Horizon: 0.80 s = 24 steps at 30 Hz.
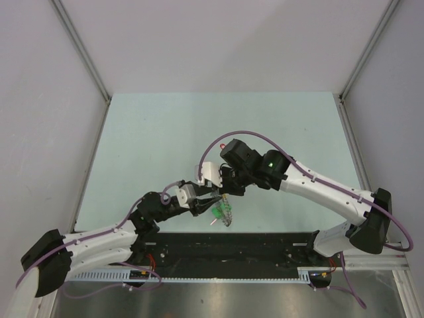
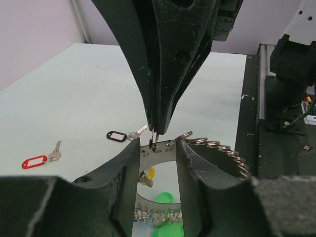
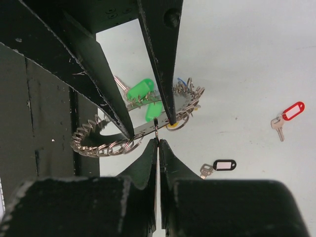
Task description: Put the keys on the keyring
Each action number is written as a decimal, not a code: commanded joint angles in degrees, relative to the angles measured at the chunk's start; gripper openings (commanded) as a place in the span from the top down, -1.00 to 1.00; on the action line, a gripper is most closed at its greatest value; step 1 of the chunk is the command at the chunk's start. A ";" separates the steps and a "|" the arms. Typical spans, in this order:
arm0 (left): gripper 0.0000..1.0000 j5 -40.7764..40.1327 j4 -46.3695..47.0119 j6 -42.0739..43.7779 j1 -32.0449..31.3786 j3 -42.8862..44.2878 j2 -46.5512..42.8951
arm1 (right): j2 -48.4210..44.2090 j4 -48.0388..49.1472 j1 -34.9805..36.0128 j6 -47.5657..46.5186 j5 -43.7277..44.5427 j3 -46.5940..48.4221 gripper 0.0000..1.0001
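- The left gripper (image 2: 158, 145) is seen part open at the flat band of the keyring (image 3: 96, 145), with one finger on each side of the band.
- The keyring is held off the table (image 1: 165, 132), at the near edge and just short of the black rail (image 1: 265, 242) between the arm bases.
- The hoop's rim is lined with many small metal loops. Two green tags (image 3: 140, 90) hang inside the hoop.
- The right gripper (image 3: 158, 142) is seen pinched fully together on a small wire loop (image 2: 153, 144) at the hoop's edge, in the gap between the left fingers.
- It cannot be told whether that loop carries a key.
- A black-tagged key (image 3: 219, 166) is noted lying flat on the table, near the hoop but clear of it.
- A red-tagged key (image 3: 289, 113) is noted lying further out on the table, apart from the black-tagged one.
- Neither loose key is touched by a gripper.
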 commanded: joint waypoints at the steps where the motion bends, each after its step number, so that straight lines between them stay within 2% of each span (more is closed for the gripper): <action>1: 0.25 2.61 3.62 -1.20 0.42 2.41 0.31 | -0.33 0.50 0.45 -1.21 -0.06 3.11 1.00; 8: 0.33 2.87 1.52 -0.50 0.42 2.68 -0.13 | -0.41 0.06 0.63 -1.30 0.29 3.11 1.00; 16: 0.33 0.15 -1.66 0.47 1.91 0.22 -7.33 | -0.68 -0.12 0.63 -1.29 0.99 3.11 1.00; 24: 0.37 2.34 -0.34 -0.41 2.61 1.10 -4.44 | -0.68 -0.03 0.72 -1.30 0.99 3.11 1.00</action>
